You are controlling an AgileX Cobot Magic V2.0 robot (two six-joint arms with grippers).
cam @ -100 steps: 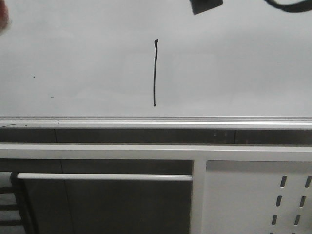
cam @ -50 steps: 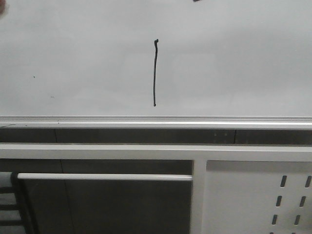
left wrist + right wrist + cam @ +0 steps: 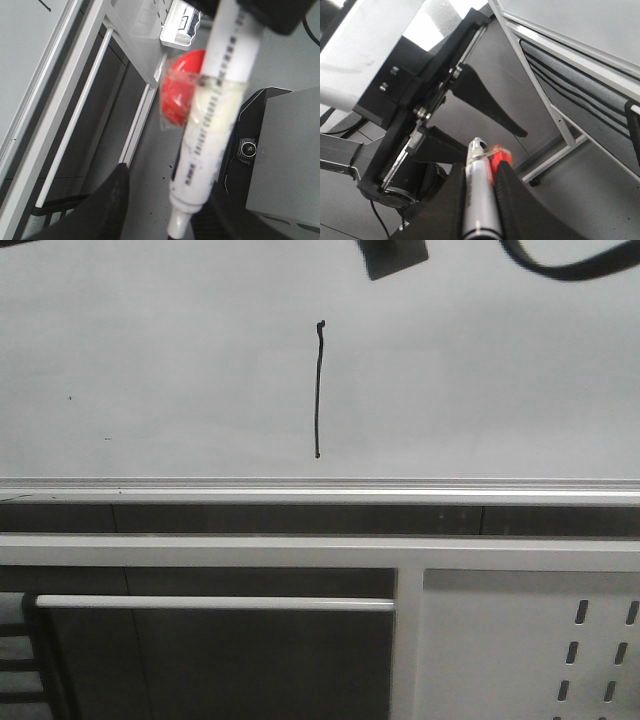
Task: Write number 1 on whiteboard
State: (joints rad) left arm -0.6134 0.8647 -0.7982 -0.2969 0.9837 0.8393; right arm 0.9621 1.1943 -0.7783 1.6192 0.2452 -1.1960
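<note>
The number 1 (image 3: 318,390) is a thin black vertical stroke with a small hook on top, mid whiteboard (image 3: 150,340). My right gripper (image 3: 480,167) is shut on a marker (image 3: 480,200) that has a red piece (image 3: 501,157) taped to it. In the left wrist view that white marker (image 3: 215,125) hangs from the black right gripper (image 3: 265,15), its lower end between my left gripper's (image 3: 167,176) fingers (image 3: 110,205). The left jaws stand wide apart, not pressing the marker. The right wrist view also shows the left fingers (image 3: 490,105) spread.
A dark block (image 3: 395,255) and a black cable (image 3: 560,268) hang at the top edge of the front view. Below the board run a silver rail (image 3: 320,490), a white bar (image 3: 210,603) and a perforated white panel (image 3: 530,640). A grey box (image 3: 285,160) stands beside the marker.
The dark block at the top edge rose almost out of the front view, then came back lower and further left. The red blur at the left edge is gone. The stroke is unchanged.
</note>
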